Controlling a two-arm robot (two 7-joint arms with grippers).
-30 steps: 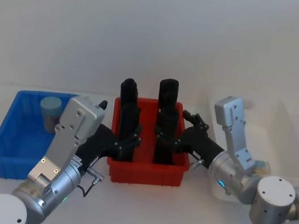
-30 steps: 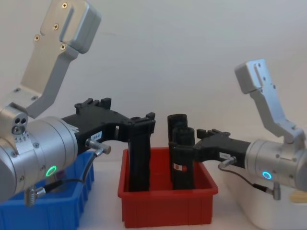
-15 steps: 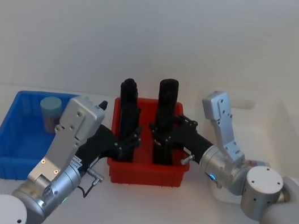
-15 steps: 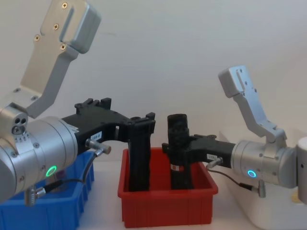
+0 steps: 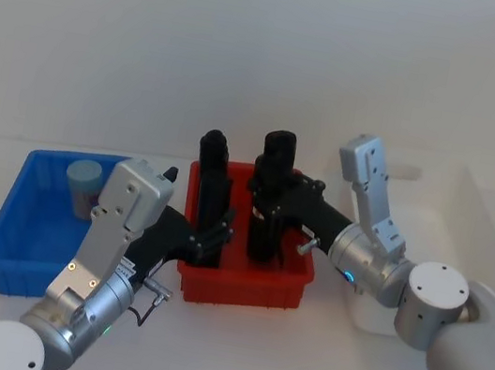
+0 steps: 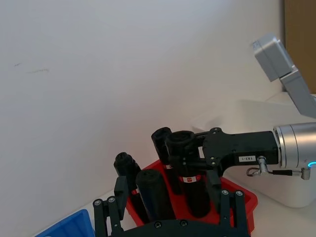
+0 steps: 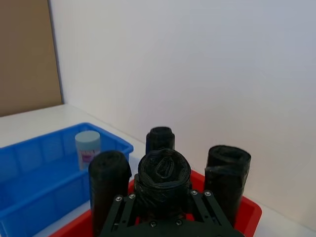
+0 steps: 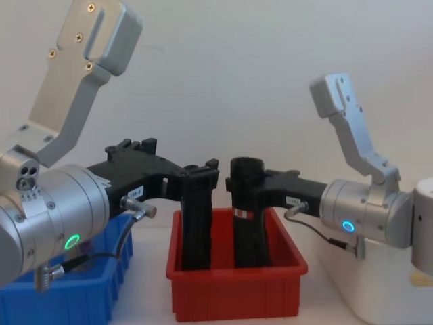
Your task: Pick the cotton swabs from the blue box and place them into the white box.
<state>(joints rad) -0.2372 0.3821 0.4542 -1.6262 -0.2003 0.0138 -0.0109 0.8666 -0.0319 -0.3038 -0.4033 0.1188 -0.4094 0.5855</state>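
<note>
Taking the red bin (image 5: 245,284) as landmark: the blue box (image 5: 25,233) sits just to its left, holding one tub of cotton swabs (image 5: 83,184) upright in its far corner. The left gripper (image 8: 199,177) reaches over the red bin's left side, fingers open beside a tall black roll (image 5: 209,188). The right gripper (image 8: 242,184) comes in from the right, clamped on another black roll (image 8: 249,230) standing in the bin. The white box (image 5: 466,241) lies to the red bin's right.

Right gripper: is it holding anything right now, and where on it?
The right gripper looks closed around the upper part of a black roll standing in the red bin. The left gripper is beside another black roll; contact unclear.
</note>
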